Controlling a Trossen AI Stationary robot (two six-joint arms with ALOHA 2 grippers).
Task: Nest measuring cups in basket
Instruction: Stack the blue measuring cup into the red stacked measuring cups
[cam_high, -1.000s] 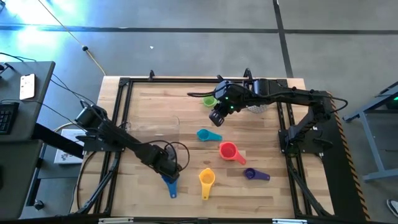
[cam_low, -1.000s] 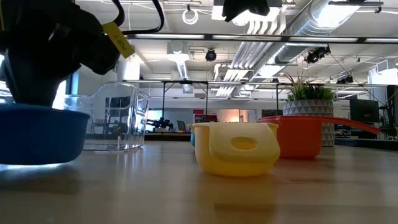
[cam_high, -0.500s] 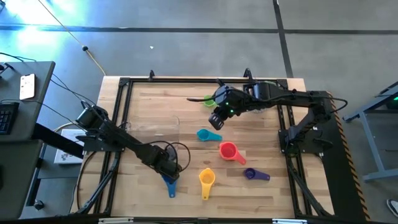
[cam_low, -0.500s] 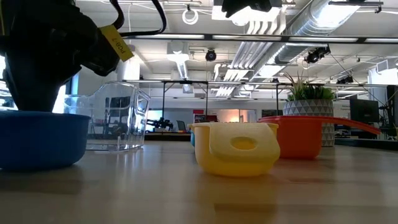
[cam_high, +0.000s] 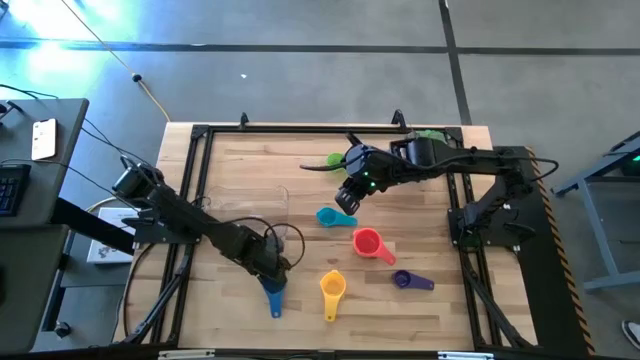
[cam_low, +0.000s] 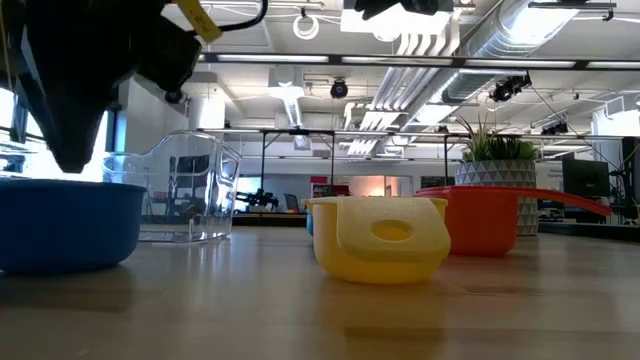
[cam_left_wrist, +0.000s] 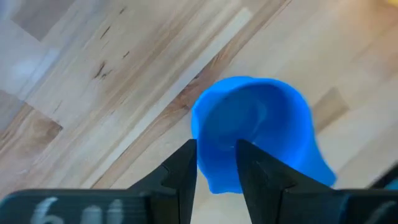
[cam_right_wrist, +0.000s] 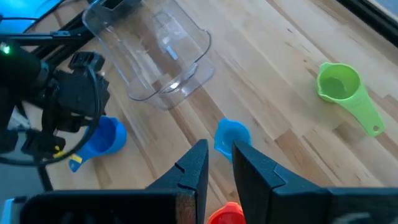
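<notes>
Looking straight down, I have the left hand (cam_high: 272, 268) poised over the blue round plastic measuring cup (cam_high: 273, 294) at the near part of the wooden counter (cam_high: 240, 175). In its wrist camera the two dark fingers (cam_left_wrist: 185, 168) stand slightly spread, a gap between them, lined up with the cup's rim (cam_left_wrist: 249, 134) but lifted off it; the cup sits on the planks by itself. The level camera agrees: the blue cup (cam_low: 62, 222) rests flat and the dark hand (cam_low: 70, 75) hangs just above it.

The right hand (cam_high: 347, 195) hovers near the middle of the counter, high above the small cyan plastic cup (cam_high: 331, 216). Its fingers (cam_right_wrist: 193, 168) sit close together with only a narrow slit between them, and they pinch nothing. Through that wrist camera I see the cyan cup (cam_right_wrist: 231, 137), the green plastic cup (cam_right_wrist: 345, 90) with its handle, and the clear rectangular plastic basket (cam_right_wrist: 149, 53) lying well apart from each other.

The basket (cam_high: 245, 205) sits on the left half of the counter and I see no cup in it. The green cup (cam_high: 335, 160) lies toward the far edge. The red plastic cup (cam_high: 368, 242), the yellow plastic cup (cam_high: 332, 288) and the small purple plastic cup (cam_high: 405, 281) are scattered on the near right, none touching another. A white pot with a green plant (cam_low: 495, 180) stands behind the red cup (cam_low: 480, 220) in the level camera.
</notes>
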